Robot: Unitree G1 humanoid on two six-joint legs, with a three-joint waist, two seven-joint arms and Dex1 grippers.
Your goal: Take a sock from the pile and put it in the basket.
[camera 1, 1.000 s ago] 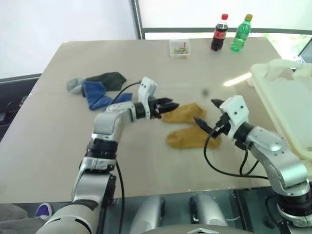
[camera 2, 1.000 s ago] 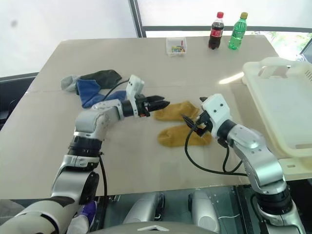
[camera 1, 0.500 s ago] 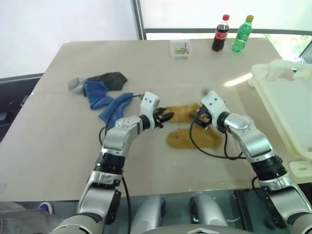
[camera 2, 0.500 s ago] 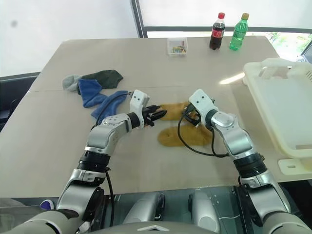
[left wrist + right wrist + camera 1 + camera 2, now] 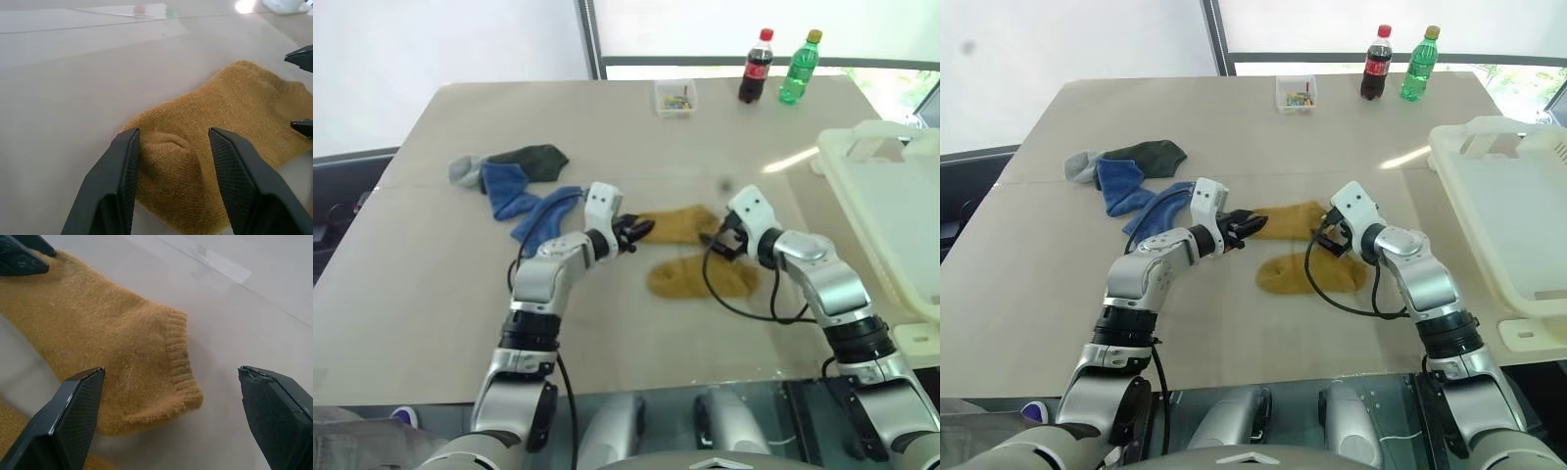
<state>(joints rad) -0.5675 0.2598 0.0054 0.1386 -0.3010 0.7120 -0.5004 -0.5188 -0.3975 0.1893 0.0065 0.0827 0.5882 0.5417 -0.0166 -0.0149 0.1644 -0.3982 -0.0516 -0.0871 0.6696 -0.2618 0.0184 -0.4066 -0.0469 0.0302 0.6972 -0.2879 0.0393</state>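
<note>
1. Left gripper (image 5: pixel 171 188): fingers part-open, straddling the toe end of the upper mustard sock (image 5: pixel 680 225); a small fold of knit raised between the fingers, nothing clamped.
2. Right gripper (image 5: pixel 171 418): fingers spread wide, framing the ribbed cuff end of that same sock, holding nothing.
3. Mustard socks, count two: the upper one between both grippers, the lower mustard sock (image 5: pixel 690 278) just beside it, nearer the table's front edge.
4. Rest of the pile (image 5: pixel 514 181), well apart to the left: two blue socks, one dark green, one grey.
5. Basket (image 5: pixel 1513 211), count one, cream-white, at the table's right edge, loop handle on its far rim.
6. Far edge of the table (image 5: pixel 607 127): two bottles, cola bottle (image 5: pixel 754 67) and green bottle (image 5: pixel 798 67), plus one small clear box (image 5: pixel 674 97).
7. Wrist views give knit texture, cuff ribbing and the opposite gripper's black tips; head views give pile, basket, bottles.
</note>
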